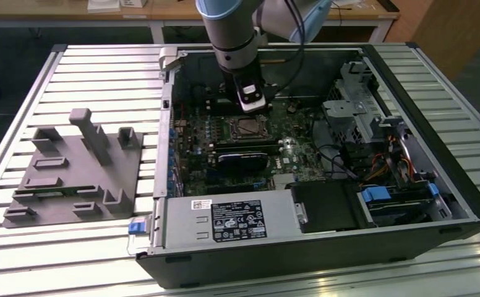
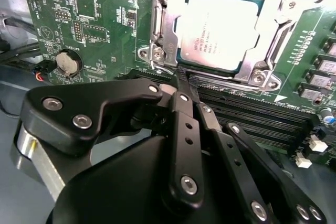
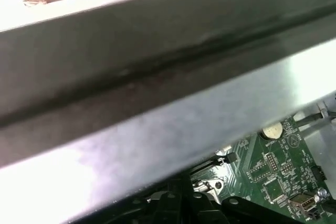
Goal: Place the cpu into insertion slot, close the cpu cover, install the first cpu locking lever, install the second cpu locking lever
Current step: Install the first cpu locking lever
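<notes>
**CPU SEATED, COVER DOWN, GRIPPER AT SLOT EDGE**

At the exterior view's left: noted grey fixture point(image 1: 75, 167) lying on slatted table point(image 1: 99, 74), well apart from the work.

Moving right: found computer case point(image 1: 306, 260) open on its side, presumably to give the arm a straight drop to the motherboard point(image 2: 105, 19). Found gripper point(image 1: 251, 102) hanging just above the insertion slot point(image 1: 248, 128).

In the second wrist view:
- Found cpu point(image 2: 218, 27) seated flat in that slot, metal top showing through the window of the cpu cover point(image 2: 165, 35), itself folded down over the chip's edges.
- Judged placement and cover closing done.
- Found fingers point(image 2: 185, 108) drawn fully together with nothing visible between them, tips at the slot's edge beside the memory slots point(image 2: 252, 114).
- Judged a closed, narrow tip better suited to pushing a thin part than to gripping.
- Could not confirm latching of either locking lever.

At the exterior view's right: noted drive cage point(image 1: 364, 105), apart from the arm.
</notes>
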Controlling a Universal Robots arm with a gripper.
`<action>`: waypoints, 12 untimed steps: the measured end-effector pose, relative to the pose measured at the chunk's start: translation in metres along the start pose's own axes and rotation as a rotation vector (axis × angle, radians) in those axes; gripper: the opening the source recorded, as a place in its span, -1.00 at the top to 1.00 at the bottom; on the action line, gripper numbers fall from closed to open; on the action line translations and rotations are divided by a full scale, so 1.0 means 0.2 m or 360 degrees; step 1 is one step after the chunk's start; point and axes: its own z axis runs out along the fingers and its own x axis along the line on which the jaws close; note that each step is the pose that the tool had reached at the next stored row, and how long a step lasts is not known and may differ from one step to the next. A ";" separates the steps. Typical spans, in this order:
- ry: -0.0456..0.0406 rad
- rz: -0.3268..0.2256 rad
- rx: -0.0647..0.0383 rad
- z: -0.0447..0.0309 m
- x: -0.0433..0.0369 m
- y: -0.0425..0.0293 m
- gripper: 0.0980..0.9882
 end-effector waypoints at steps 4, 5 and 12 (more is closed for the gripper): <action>0.0001 0.0000 0.0001 -0.001 -0.007 -0.003 0.98; 0.0001 0.0000 0.0001 -0.001 -0.008 -0.005 0.98; 0.0001 0.0001 -0.0001 -0.018 -0.014 -0.007 0.98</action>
